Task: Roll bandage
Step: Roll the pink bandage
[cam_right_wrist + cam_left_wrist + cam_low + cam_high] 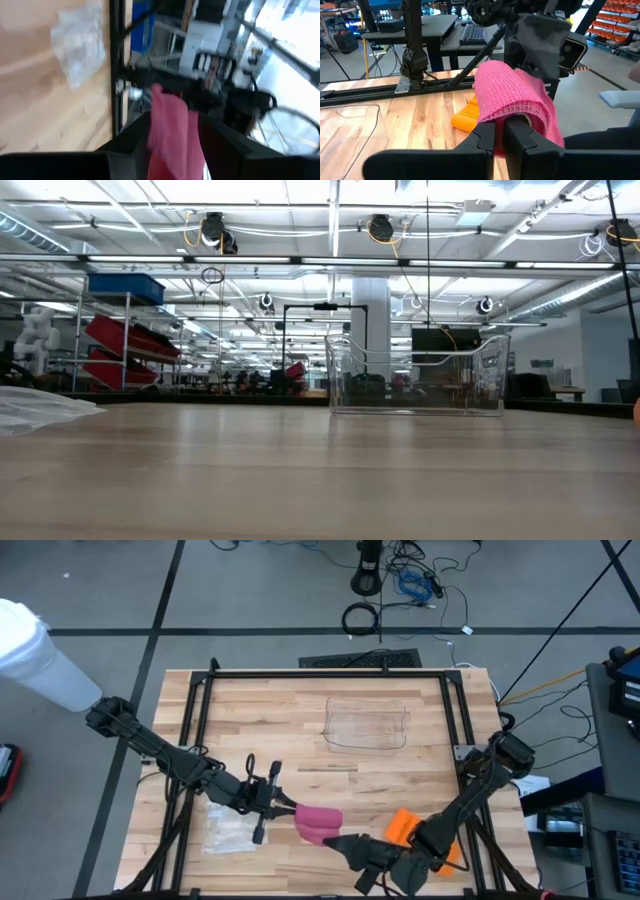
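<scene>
1. Pink bandage [318,822] off the bench [300,720], near side of clear container [367,724].
2. Left hand [283,803] pinching bandage end.
3. Right hand [340,840] part open around other end.

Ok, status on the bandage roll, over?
Left pincer shut on pink bandage. Right pincer part open around its other end. Bandage held by the left only, above the table. Orange object and clear bin off to the side.

Looks like a big industrial lab or workshop. Behind the wooden table [300,710] there's open ceiling ductwork and strip lights, shelving with red bins [130,340] and a blue crate [125,285]. Cables [420,585] snake over the grey floor past it.
</scene>
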Controlling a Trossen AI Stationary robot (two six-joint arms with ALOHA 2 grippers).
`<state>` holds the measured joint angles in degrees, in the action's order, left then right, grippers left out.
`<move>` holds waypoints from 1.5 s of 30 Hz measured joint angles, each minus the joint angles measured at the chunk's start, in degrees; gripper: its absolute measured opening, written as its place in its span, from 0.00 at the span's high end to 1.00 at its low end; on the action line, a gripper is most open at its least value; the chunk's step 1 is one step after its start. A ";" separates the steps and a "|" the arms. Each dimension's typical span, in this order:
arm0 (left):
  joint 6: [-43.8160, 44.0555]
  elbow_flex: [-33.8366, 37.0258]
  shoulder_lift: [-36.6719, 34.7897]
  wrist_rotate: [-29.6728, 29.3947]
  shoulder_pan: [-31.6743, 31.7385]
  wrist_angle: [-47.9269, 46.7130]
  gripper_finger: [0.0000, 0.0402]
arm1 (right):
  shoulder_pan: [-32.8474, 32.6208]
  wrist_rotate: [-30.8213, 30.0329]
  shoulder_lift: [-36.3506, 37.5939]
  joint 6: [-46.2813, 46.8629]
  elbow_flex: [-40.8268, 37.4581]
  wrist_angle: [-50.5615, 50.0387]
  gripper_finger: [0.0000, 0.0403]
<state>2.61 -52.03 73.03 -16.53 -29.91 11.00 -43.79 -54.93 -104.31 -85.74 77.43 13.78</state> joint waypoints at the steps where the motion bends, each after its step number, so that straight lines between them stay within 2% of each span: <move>1: 0.00 0.00 0.00 -0.02 0.00 0.02 0.96 | 0.19 1.60 0.00 0.31 0.00 0.02 0.65; 7: 0.00 0.00 0.00 -0.05 0.00 0.10 0.96 | 2.32 2.81 0.00 4.70 0.00 0.12 0.69; 15: -0.28 0.00 0.00 -0.19 0.00 0.11 0.96 | 2.95 2.81 0.00 5.59 0.00 0.53 0.98; 23: -1.85 0.00 0.00 -1.83 0.06 -0.29 0.96 | 0.67 2.15 -0.05 5.52 -0.02 9.78 1.00; 29: -8.52 0.00 0.00 -2.12 0.11 -0.85 0.96 | 0.34 -7.28 -0.06 4.51 -0.02 24.62 1.00; 32: -11.56 0.00 0.00 -2.21 0.11 -0.87 0.96 | 1.48 -9.85 -0.07 5.87 -0.02 27.90 1.00; 37: -14.22 0.00 0.00 -2.19 0.08 -1.02 0.96 | 4.03 -13.79 -0.07 11.04 -0.02 26.88 1.00; 45: -18.39 0.00 0.00 -2.25 -1.61 -0.87 0.96 | 5.08 -17.70 -0.07 20.54 -0.02 19.01 1.00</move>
<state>-15.78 -52.03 73.03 -18.79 -31.53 10.13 -38.71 -72.63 -104.38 -65.21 77.41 32.79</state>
